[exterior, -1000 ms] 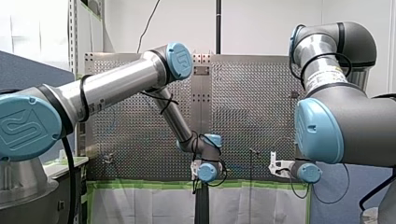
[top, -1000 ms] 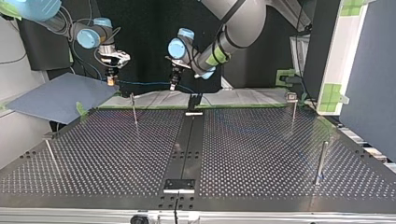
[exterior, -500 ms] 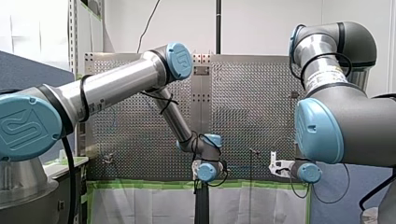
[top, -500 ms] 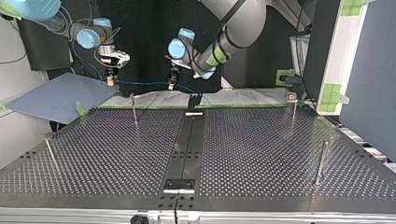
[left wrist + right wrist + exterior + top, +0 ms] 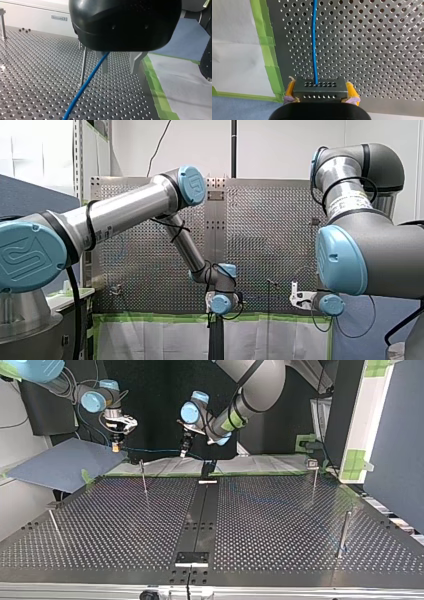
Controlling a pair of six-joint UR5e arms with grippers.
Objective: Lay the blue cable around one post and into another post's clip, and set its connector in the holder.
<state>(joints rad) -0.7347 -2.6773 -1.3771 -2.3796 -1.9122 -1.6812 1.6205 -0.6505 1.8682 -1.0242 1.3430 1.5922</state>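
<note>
The blue cable (image 5: 150, 450) hangs between my two grippers above the table's far edge in the top view. My right gripper (image 5: 320, 88) has its yellow pads shut on the black connector (image 5: 320, 93), and the cable (image 5: 314, 50) leaves it straight ahead. My left gripper (image 5: 119, 72) is open. The cable (image 5: 85, 86) slants down past one of its fingers (image 5: 105, 63), and neither finger clamps it. A thin post (image 5: 83, 65) stands just beyond the cable. In the top view my left gripper (image 5: 184, 451) is near the middle and my right gripper (image 5: 116, 446) is further left.
Thin posts (image 5: 143, 477) (image 5: 314, 477) (image 5: 343, 535) (image 5: 54, 522) stand on the perforated table (image 5: 275, 525). A black holder (image 5: 208, 467) sits at the far end of the centre strip, another fixture (image 5: 191, 557) at the near end. Green tape (image 5: 265, 42) edges the plate. A blue sheet (image 5: 60, 462) lies at the top view's left.
My left gripper's fingers have opened and let go of the cable. My right gripper has shifted slightly left in the top view, still holding the connector.
</note>
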